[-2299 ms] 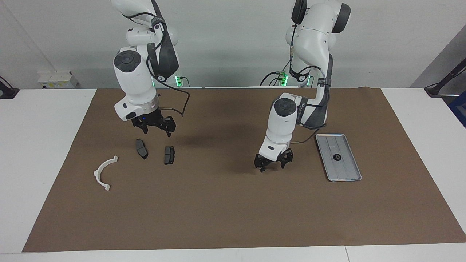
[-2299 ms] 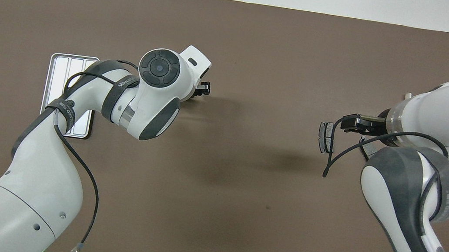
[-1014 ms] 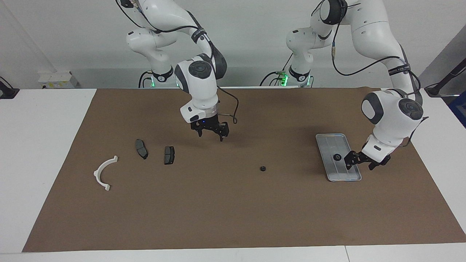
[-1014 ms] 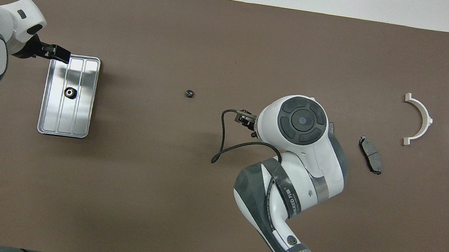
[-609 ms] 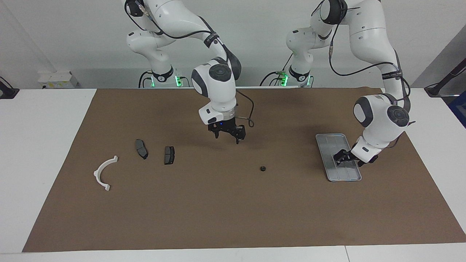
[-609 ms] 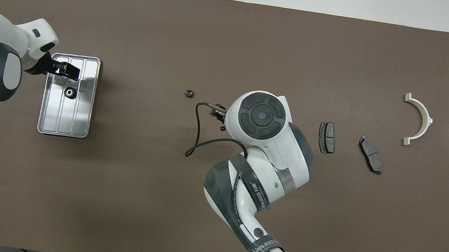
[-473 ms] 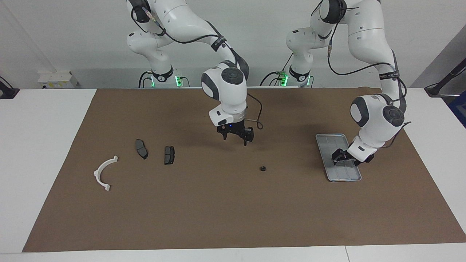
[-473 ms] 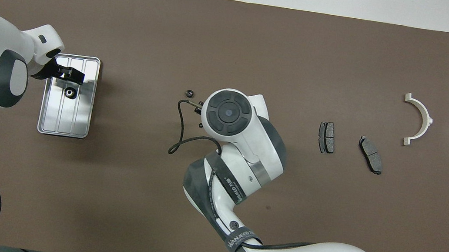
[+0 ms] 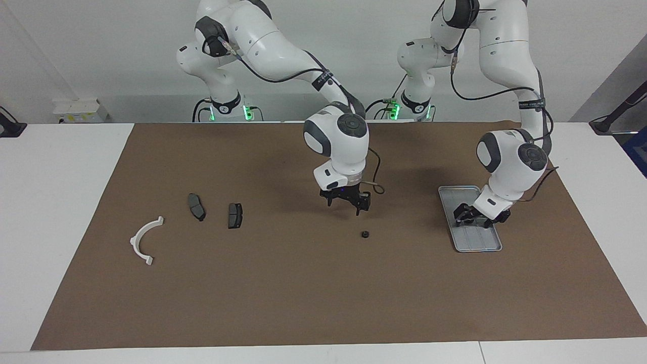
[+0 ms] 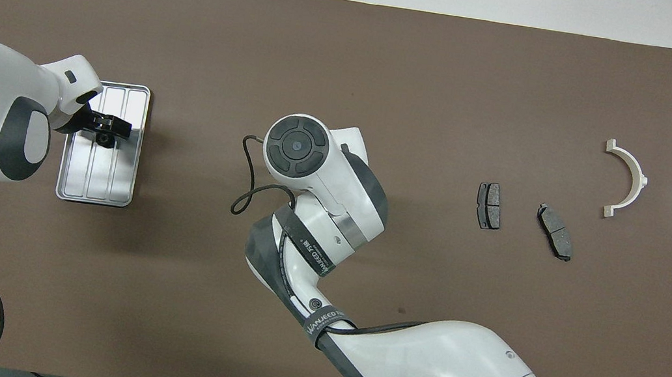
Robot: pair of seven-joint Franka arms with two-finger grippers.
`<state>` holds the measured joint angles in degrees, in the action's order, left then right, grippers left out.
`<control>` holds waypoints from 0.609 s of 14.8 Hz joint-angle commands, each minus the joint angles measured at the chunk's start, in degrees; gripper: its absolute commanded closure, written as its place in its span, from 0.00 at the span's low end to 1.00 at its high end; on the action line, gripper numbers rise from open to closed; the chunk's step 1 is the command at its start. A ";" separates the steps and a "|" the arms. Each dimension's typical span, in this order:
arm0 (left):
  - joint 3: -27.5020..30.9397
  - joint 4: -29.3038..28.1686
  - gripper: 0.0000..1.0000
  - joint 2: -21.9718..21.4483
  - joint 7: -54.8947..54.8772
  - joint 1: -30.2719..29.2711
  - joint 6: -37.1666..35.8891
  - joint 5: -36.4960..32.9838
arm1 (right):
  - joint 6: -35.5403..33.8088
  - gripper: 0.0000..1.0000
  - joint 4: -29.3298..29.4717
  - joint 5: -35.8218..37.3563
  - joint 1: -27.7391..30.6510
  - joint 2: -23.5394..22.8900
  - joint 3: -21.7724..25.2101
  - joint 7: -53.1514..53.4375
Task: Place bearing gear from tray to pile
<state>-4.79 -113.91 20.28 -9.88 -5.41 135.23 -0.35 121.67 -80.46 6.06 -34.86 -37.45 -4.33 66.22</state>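
Observation:
The silver tray [image 9: 478,241] [image 10: 97,181] lies toward the left arm's end of the mat. My left gripper [image 9: 469,218] [image 10: 110,130] hangs low over its middle, open, close to the bearing gear that lies there. Another small black bearing gear [image 9: 364,234] lies on the bare mat mid-table. My right gripper [image 9: 344,207] hovers open just above the mat beside that gear, nearer to the robots; in the overhead view its wrist covers both. The pile sits toward the right arm's end: a white half-ring [image 9: 146,240] [image 10: 630,180] and two dark brake pads [image 9: 196,206] [image 9: 235,215] [image 10: 489,205] [image 10: 555,230].
A brown mat [image 9: 303,293] covers most of the white table [image 9: 55,202]. The right arm stretches across the mat's middle from its base [image 9: 222,106]. A cable loop [image 10: 246,192] hangs off its wrist.
The right gripper has swung from near the pile toward mid-table and come down beside the loose gear. The left gripper has slid from mid-table in over the tray's middle, close to the gear there.

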 commanded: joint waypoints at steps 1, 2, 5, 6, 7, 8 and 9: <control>0.57 -2.63 0.00 -3.84 -0.67 0.40 -1.89 1.06 | -3.19 0.00 7.85 1.15 -0.82 -4.12 0.20 1.54; 0.57 -2.37 0.00 -4.36 -0.67 0.31 -2.86 1.06 | -3.98 0.00 10.22 1.15 -0.99 -5.61 0.20 1.54; 0.57 -2.01 0.00 -5.42 -0.67 0.31 -4.71 1.06 | -4.07 0.00 15.50 1.41 -2.22 -10.09 0.55 1.63; 0.57 -2.10 0.00 -5.42 -0.67 0.31 -4.63 1.06 | -3.81 0.00 16.99 1.41 -2.23 -11.23 0.55 1.63; 0.57 -2.10 0.00 -5.42 -0.67 0.31 -4.62 1.06 | -3.98 0.00 19.10 1.41 -2.40 -12.81 0.64 1.63; 0.57 -2.19 0.00 -5.42 -0.67 0.23 -4.71 1.06 | -4.59 0.00 21.55 1.50 -3.01 -14.48 0.81 1.63; 0.57 -2.28 0.00 -5.42 -0.58 0.40 -4.63 1.06 | -4.60 0.00 22.62 1.93 -3.89 -15.89 1.77 1.80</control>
<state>-4.68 -114.31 16.46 -9.88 -5.43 130.84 -0.35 118.97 -65.02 6.28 -37.22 -48.25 -3.78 66.26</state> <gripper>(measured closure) 0.000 0.000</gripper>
